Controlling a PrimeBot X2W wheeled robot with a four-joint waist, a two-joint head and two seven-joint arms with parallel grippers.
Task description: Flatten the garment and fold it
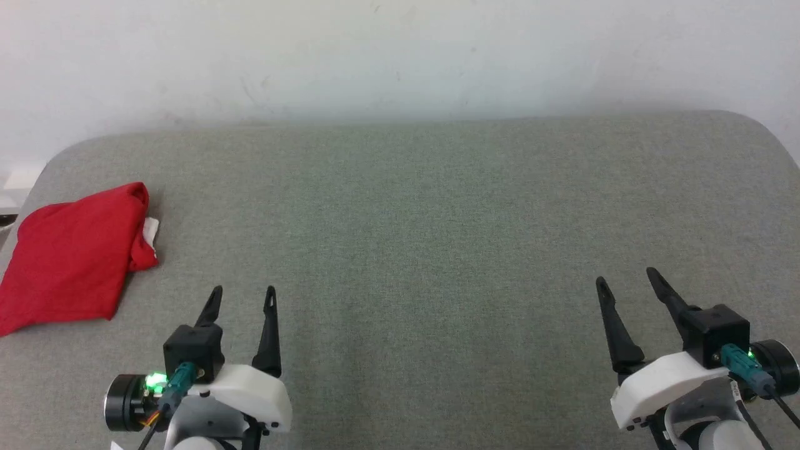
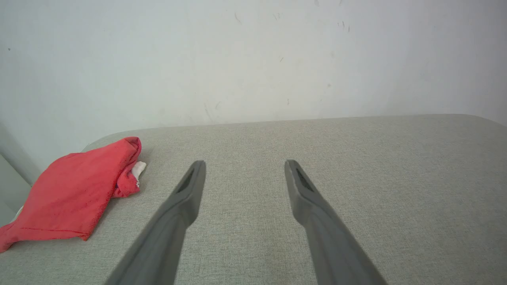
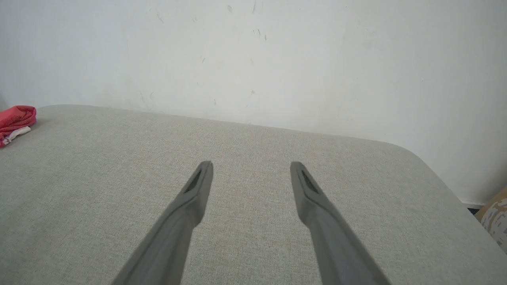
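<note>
Fingers (image 1: 270,331) of the left gripper (image 1: 244,289) and right gripper (image 1: 625,275) are hanging spread and empty; the garment (image 1: 69,256) is lying folded at the left edge of the counter (image 1: 400,219), seemingly finished.

the garment (image 1: 69,256) lies on the table's (image 1: 437,219) far left, wall (image 1: 400,56) behind.

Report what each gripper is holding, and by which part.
Nothing is held. The left gripper and the right gripper are both open and empty; the red shirt lies apart from them, untouched.
</note>
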